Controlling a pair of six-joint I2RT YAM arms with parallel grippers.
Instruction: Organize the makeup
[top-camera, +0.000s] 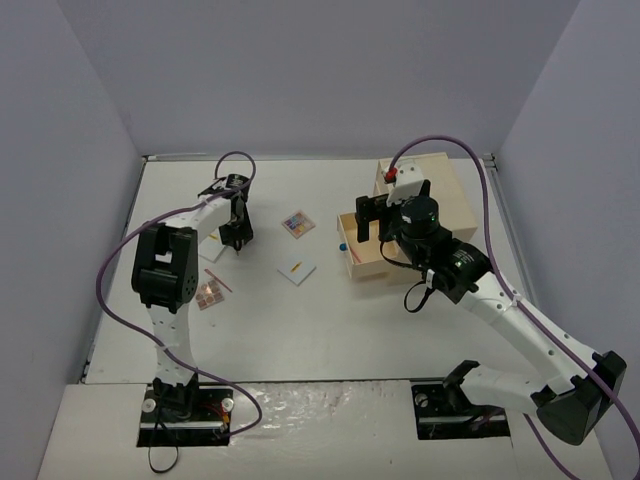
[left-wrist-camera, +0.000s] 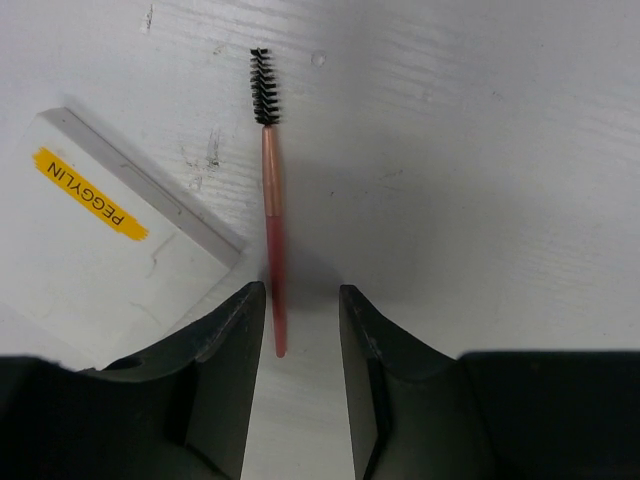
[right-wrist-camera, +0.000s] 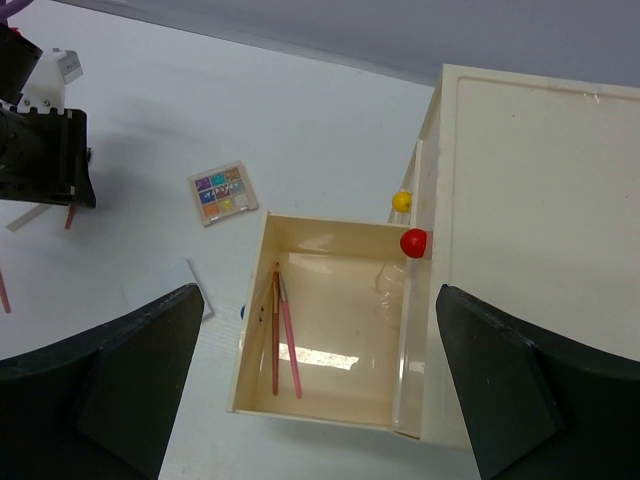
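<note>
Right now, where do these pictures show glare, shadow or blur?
Top view: glare on the table along its near edge. Left wrist view: the pink brush is crisp at its bristles, soft and shadowed near the dark fingers. Right wrist view: the open drawer has a bright reflection on its floor.
</note>
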